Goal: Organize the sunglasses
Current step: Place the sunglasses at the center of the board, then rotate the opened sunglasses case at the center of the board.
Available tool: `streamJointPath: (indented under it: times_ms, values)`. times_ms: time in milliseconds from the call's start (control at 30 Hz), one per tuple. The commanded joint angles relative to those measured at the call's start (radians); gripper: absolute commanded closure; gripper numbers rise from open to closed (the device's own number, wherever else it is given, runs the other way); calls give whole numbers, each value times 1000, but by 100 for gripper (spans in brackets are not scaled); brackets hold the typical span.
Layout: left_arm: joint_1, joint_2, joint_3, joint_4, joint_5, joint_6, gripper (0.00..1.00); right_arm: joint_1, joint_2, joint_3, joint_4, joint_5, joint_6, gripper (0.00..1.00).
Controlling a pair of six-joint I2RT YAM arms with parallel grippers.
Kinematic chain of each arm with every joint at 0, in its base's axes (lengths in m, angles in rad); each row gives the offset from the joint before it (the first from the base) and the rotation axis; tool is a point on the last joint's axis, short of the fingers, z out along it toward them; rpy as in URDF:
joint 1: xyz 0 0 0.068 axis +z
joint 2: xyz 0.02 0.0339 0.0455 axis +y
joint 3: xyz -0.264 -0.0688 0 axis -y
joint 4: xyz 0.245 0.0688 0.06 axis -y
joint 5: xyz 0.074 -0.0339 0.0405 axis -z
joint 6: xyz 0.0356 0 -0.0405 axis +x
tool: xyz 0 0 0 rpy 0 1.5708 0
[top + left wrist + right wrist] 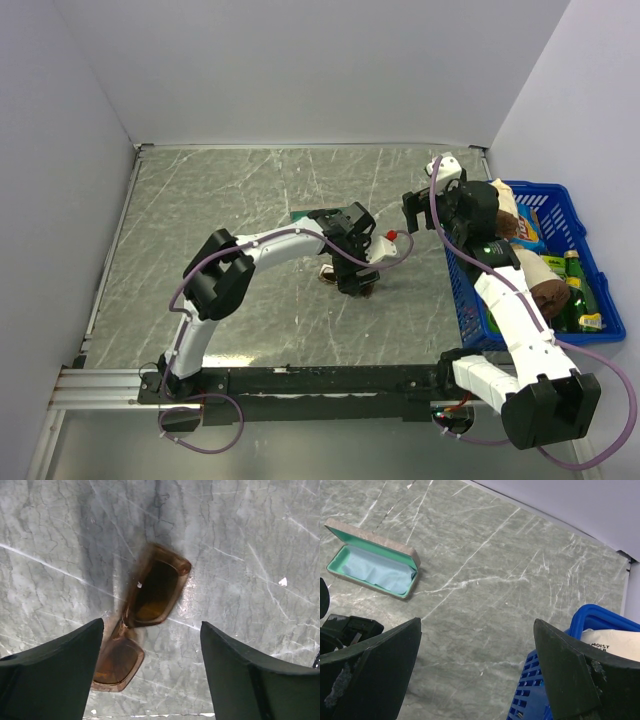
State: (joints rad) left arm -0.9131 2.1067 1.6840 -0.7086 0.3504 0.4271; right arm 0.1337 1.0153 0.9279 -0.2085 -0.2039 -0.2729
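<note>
The sunglasses (150, 600) have amber-brown lenses and are just falling onto the marble table, folded, apart from both fingers. In the left wrist view they reach from beside my left finger up the middle of the frame. My left gripper (152, 625) is open just above them, with the near lens next to the left finger (60, 670). In the top view that gripper (350, 277) covers most of the sunglasses (364, 288). The case (375, 562) lies open, with a mint lining and the light blue cloth (375, 570) inside. My right gripper (477, 621) is open and empty, above the table beside the basket.
A blue plastic basket (573, 215) full of bottles and packets stands at the right edge, and its rim shows in the right wrist view (592, 615). The case (301, 215) is mostly hidden behind the left arm in the top view. White walls enclose the table.
</note>
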Motion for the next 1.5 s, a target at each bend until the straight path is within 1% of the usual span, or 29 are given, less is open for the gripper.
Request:
streamJointPath:
  times_ms: [0,67,167,200,400,467,567,600,667,700,767,800,867,900,967,1067,1100,1133,1167,1200,1233,1267,1300,1367,1467]
  values:
    - [8,-68,37,27,-8,-16,10,-9,-29,-6,38,-17,11,0]
    - [25,-108,45,43,-8,-21,9,-9,-26,-6,38,-23,11,0]
    - [59,-178,45,60,-10,-27,1,-11,-26,-4,34,-34,8,0]
    - [66,-197,40,64,-10,-25,3,-9,-24,-6,35,-37,6,0]
    - [141,-356,-38,95,-5,-24,4,-13,-35,-12,41,-51,6,0]
    - [167,-434,-101,113,-20,-24,4,-13,-38,-18,46,-60,4,0]
    - [252,-552,-202,164,-21,-39,3,-13,-38,-21,40,-101,-6,0]
    - [310,-582,-226,175,-24,-44,4,-14,-40,-23,37,-120,-9,0]
    - [371,-663,-292,211,-43,-65,3,-14,-35,-23,29,-172,-15,0]
    - [441,-709,-317,228,-48,-74,4,-14,-32,-20,11,-192,-17,0]
    - [517,-743,-385,274,-48,-103,4,-13,-8,-3,-14,-236,-22,0]
    - [593,-760,-406,281,-24,-111,4,-11,3,2,-22,-245,-19,0]
    - [654,-766,-458,302,11,-122,4,-13,46,26,-55,-270,-12,0]
    - [683,-760,-490,316,28,-117,4,-11,61,35,-68,-278,-12,0]
    - [686,-746,-507,351,41,-75,4,-9,101,64,-104,-295,-12,0]
    - [686,-660,-449,344,140,-16,3,-11,129,81,-130,-292,-29,0]
    - [685,-593,-382,331,203,-4,4,-11,128,81,-132,-290,-35,0]
    - [683,-553,-338,304,229,33,4,-13,126,80,-134,-284,-40,0]
    - [678,-510,-290,278,243,51,4,-13,123,78,-134,-281,-52,0]
    - [666,-423,-195,232,249,62,4,-13,112,77,-134,-279,-57,0]
    - [658,-383,-149,209,262,90,3,-14,105,72,-132,-281,-63,0]
    - [652,-342,-104,187,260,104,4,-13,98,71,-129,-279,-74,0]
    - [633,-267,-30,157,254,113,3,-14,88,68,-127,-281,-78,0]
    - [600,-170,34,129,231,145,4,-14,80,63,-129,-285,-97,0]
    - [562,-67,146,101,206,177,4,-13,80,58,-132,-288,-111,0]
